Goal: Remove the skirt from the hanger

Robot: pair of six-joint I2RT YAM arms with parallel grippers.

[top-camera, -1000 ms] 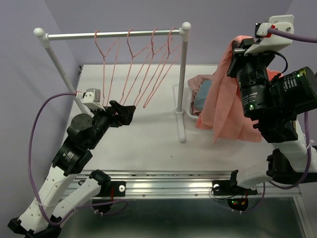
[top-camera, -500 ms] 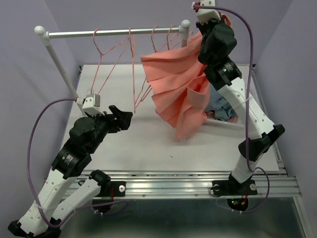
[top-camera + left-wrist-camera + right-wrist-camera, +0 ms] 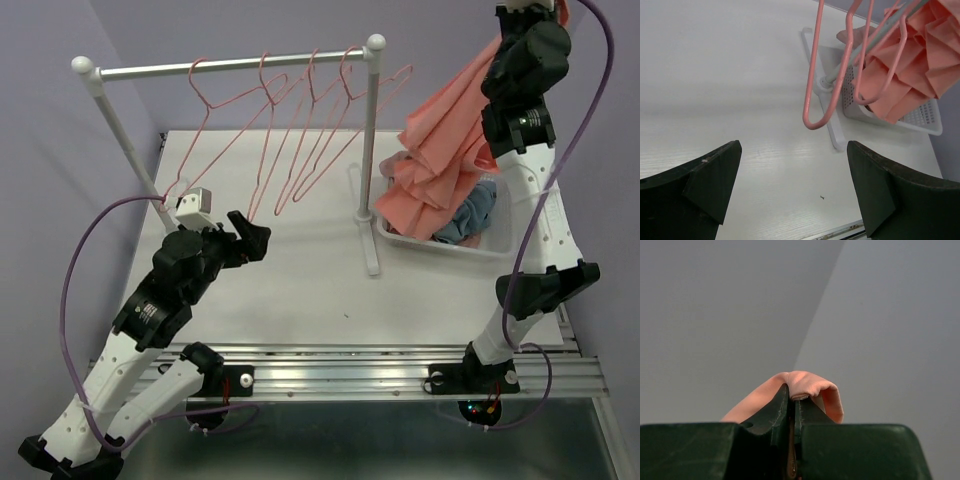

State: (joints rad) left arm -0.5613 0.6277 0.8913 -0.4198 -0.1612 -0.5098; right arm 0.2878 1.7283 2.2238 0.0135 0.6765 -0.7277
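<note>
The left arm crouches low with its elbow bent, and the left gripper [image 3: 255, 238] reaches forward with its jaws wide apart and nothing between them. The right arm stretches tall, with the right gripper [image 3: 791, 396] raised high and pinched tight on the skirt [image 3: 807, 382].

Left arm [image 3: 150, 310] and right arm [image 3: 545, 215]: white link shells, black cylindrical joint housings. A purple cable [image 3: 75, 270] loops off each wrist. Fingers [image 3: 705, 185] are matte black wedges. Green and red LEDs [image 3: 478, 408] sit just beside the mounting rail [image 3: 340, 375].
</note>
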